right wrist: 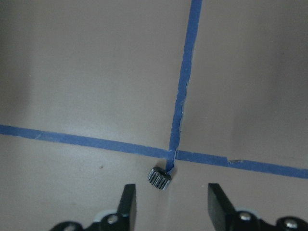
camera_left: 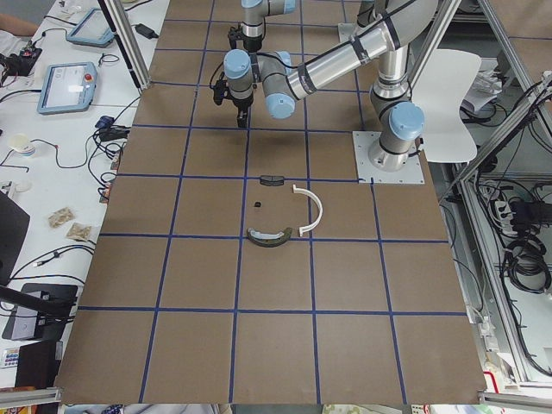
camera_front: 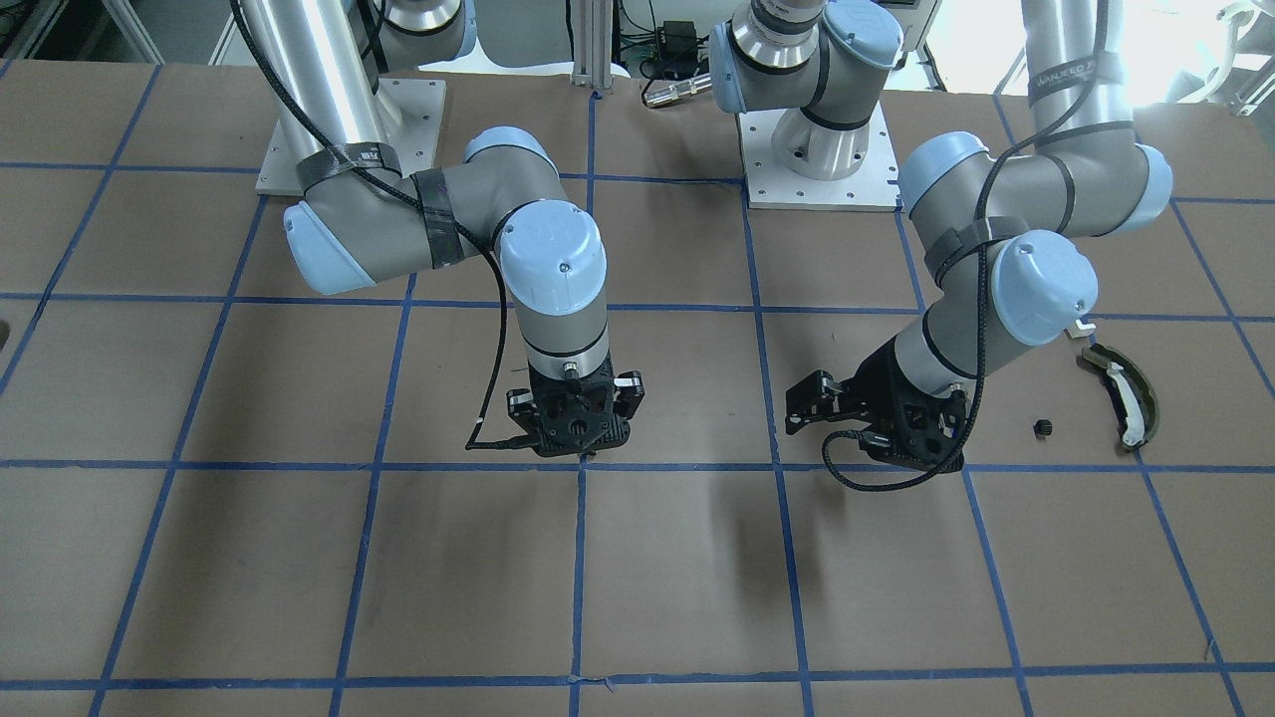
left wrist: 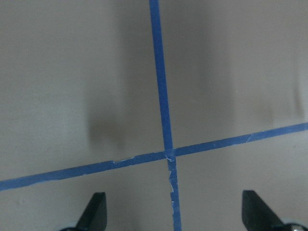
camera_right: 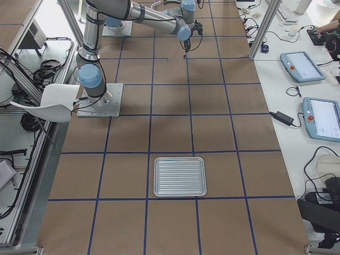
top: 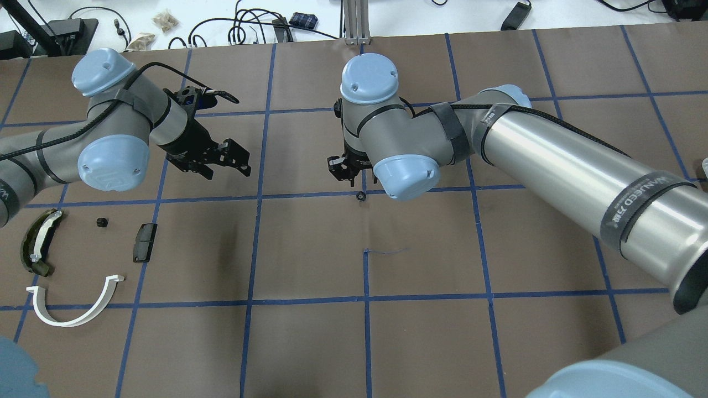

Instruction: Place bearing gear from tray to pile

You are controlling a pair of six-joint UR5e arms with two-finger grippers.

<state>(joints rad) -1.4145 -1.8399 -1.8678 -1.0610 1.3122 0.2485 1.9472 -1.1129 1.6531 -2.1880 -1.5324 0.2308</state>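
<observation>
A small dark toothed bearing gear (right wrist: pixel 159 178) lies on the brown table at a crossing of blue tape lines; it also shows in the overhead view (top: pixel 361 196). My right gripper (right wrist: pixel 171 207) is open and empty, hovering just above and beside the gear without touching it. My left gripper (top: pixel 225 166) is open and empty, and its wrist view (left wrist: pixel 175 216) shows only bare table. The pile lies at the robot's left: a white half-ring (top: pixel 72 304), an olive-green curved piece (top: pixel 37 241), a dark block (top: pixel 145 241) and another small dark gear (top: pixel 102 222).
A ribbed metal tray (camera_right: pixel 179 176) lies far off toward the table's right end and looks empty. Both arms' wrists hang over the middle of the table. Cables and pendants lie beyond the table's far edge.
</observation>
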